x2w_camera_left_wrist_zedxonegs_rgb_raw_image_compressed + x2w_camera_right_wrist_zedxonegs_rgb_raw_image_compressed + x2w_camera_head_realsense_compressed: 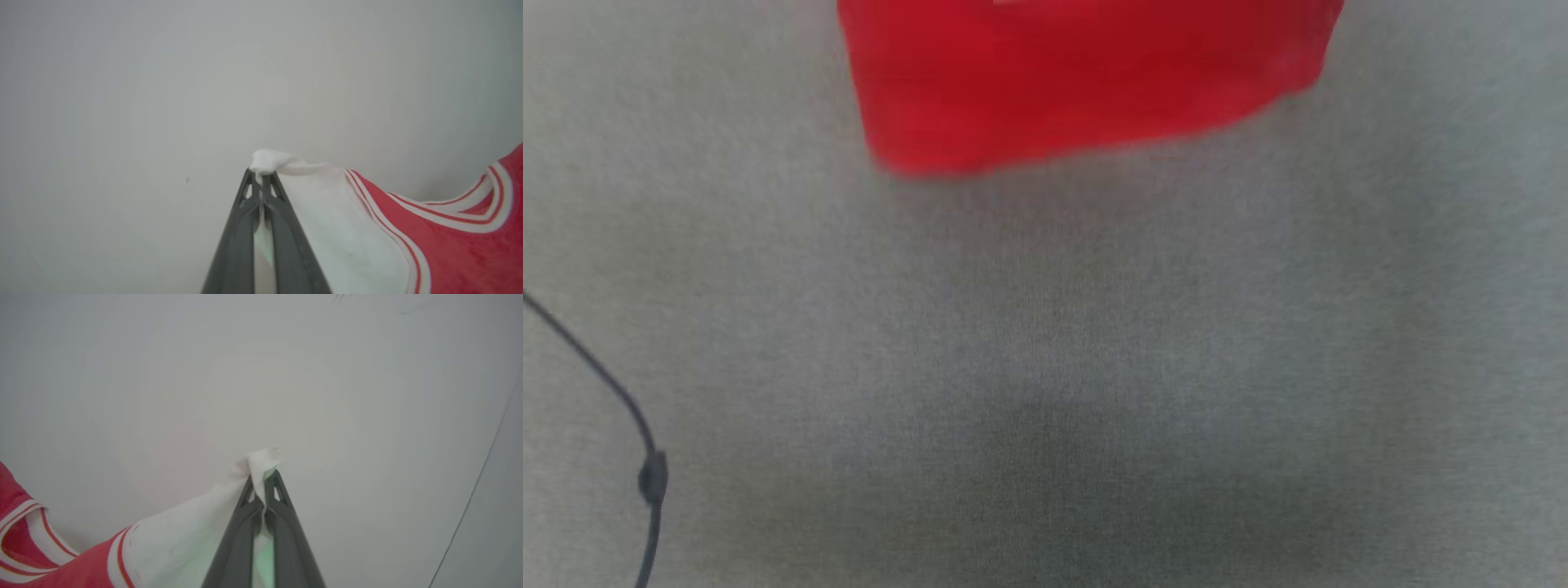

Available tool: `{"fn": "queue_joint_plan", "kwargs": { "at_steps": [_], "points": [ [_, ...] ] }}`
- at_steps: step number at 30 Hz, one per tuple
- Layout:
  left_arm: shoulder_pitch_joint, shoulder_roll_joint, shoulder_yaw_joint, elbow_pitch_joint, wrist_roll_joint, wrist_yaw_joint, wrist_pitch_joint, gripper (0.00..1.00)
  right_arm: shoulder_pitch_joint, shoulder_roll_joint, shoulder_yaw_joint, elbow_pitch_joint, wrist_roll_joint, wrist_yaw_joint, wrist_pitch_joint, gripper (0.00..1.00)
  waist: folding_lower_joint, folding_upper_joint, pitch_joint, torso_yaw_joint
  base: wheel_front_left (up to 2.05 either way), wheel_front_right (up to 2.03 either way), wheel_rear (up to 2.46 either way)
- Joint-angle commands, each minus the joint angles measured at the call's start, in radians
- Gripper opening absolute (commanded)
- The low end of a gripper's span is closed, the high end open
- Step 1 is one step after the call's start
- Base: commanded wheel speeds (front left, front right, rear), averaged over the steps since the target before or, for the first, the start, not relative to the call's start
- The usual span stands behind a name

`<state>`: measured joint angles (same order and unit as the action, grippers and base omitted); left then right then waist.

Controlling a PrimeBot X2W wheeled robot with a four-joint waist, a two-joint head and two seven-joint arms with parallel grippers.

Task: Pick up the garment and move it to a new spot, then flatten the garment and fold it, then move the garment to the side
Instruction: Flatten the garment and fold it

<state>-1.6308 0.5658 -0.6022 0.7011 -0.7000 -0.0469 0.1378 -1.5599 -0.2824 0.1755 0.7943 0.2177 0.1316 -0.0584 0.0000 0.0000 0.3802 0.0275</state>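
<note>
Garment (449,265) sleeves between left fingers (237,245), right fingers (239,539).

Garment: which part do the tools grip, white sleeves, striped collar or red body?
The garment's white sleeves: left tool and right tool are each shut on a bunched sleeve tip; striped collar and red body lie outside both grips.
</note>
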Motion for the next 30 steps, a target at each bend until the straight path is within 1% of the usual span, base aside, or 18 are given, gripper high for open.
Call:
{"fn": "queue_joint_plan", "kwargs": {
  "at_steps": [1, 4, 7, 8, 10, 12, 14, 16, 18, 20, 22, 24, 26, 28, 30],
  "points": [
    [-0.048, -0.008, 0.009, 0.014, 0.023, 0.018, -0.051, 0.0, -0.044, -0.01, 0.001, 0.023, -0.04, -0.002, -0.072, 0.0, 0.0, 0.0, 0.107, 0.009, 0.0, 0.0, 0.0],
    [-0.115, -0.027, 0.015, 0.028, 0.065, 0.032, -0.163, 0.0, -0.105, -0.026, -0.012, 0.052, -0.126, -0.002, -0.172, 0.0, 0.0, 0.0, 0.162, 0.018, 0.0, 0.0, 0.0],
    [-0.161, -0.046, 0.029, 0.05, 0.084, 0.05, -0.279, 0.0, -0.148, -0.042, -0.059, 0.021, -0.24, -0.002, -0.206, 0.0, 0.0, 0.0, 0.205, 0.033, 0.0, 0.0, 0.0],
    [-0.161, -0.046, 0.029, 0.05, 0.084, 0.05, -0.279, 0.0, -0.148, -0.042, -0.059, 0.021, -0.24, -0.002, -0.206, 0.0, 0.0, 0.0, 0.205, 0.033, 0.0, 0.0, 0.0],
    [-0.181, -0.059, 0.041, 0.059, 0.09, 0.052, -0.345, 0.0, -0.147, -0.037, -0.087, -0.085, -0.314, -0.002, -0.207, 0.0, 0.0, 0.0, 0.232, 0.046, 0.0, 0.0, 0.0],
    [-0.183, -0.065, 0.05, 0.06, 0.1, 0.04, -0.382, 0.0, -0.095, -0.039, -0.087, -0.177, -0.376, -0.002, -0.206, 0.0, 0.0, 0.0, 0.25, 0.059, 0.0, 0.0, 0.0],
    [-0.15, -0.077, 0.064, 0.07, 0.092, 0.031, -0.397, 0.0, -0.039, -0.048, -0.07, -0.22, -0.398, -0.002, -0.205, 0.0, 0.0, 0.0, 0.253, 0.067, 0.0, 0.0, 0.0],
    [-0.114, -0.083, 0.059, 0.082, 0.101, 0.015, -0.4, 0.0, 0.002, -0.054, -0.058, -0.242, -0.382, -0.002, -0.205, 0.0, 0.0, 0.0, 0.247, 0.074, 0.0, 0.0, 0.0],
    [-0.069, -0.095, 0.058, 0.099, 0.091, -0.003, -0.402, 0.0, 0.062, -0.059, -0.069, -0.231, -0.342, -0.002, -0.206, 0.0, 0.0, 0.0, 0.232, 0.08, 0.0, 0.0, 0.0],
    [-0.025, -0.103, 0.051, 0.118, 0.077, -0.02, -0.403, 0.0, 0.113, -0.072, -0.053, -0.206, -0.308, -0.002, -0.206, 0.0, 0.0, 0.0, 0.216, 0.084, 0.0, 0.0, 0.0],
    [0.034, -0.115, 0.038, 0.137, 0.065, -0.039, -0.402, 0.0, 0.173, -0.071, -0.041, -0.168, -0.253, -0.002, -0.206, 0.0, 0.0, 0.0, 0.194, 0.086, 0.0, 0.0, 0.0],
    [0.088, -0.119, 0.019, 0.149, 0.047, -0.055, -0.38, 0.0, 0.226, -0.077, -0.019, -0.13, -0.206, -0.002, -0.206, 0.0, 0.0, 0.0, 0.167, 0.087, 0.0, 0.0, 0.0],
    [0.14, -0.117, -0.004, 0.143, 0.034, -0.068, -0.35, 0.0, 0.275, -0.073, 0.003, -0.075, -0.132, -0.002, -0.2, 0.0, 0.0, 0.0, 0.138, 0.085, 0.0, 0.0, 0.0],
    [0.2, -0.102, -0.03, 0.133, 0.023, -0.074, -0.31, 0.0, 0.322, -0.075, 0.05, -0.041, -0.073, -0.002, -0.177, 0.0, 0.0, 0.0, 0.107, 0.081, 0.0, 0.0, 0.0],
    [0.263, -0.093, -0.039, 0.113, -0.014, -0.078, -0.262, 0.0, 0.373, -0.08, 0.083, -0.021, 0.01, -0.002, -0.132, 0.0, 0.0, 0.0, 0.077, 0.079, 0.0, 0.0, 0.0]
  ]
}}
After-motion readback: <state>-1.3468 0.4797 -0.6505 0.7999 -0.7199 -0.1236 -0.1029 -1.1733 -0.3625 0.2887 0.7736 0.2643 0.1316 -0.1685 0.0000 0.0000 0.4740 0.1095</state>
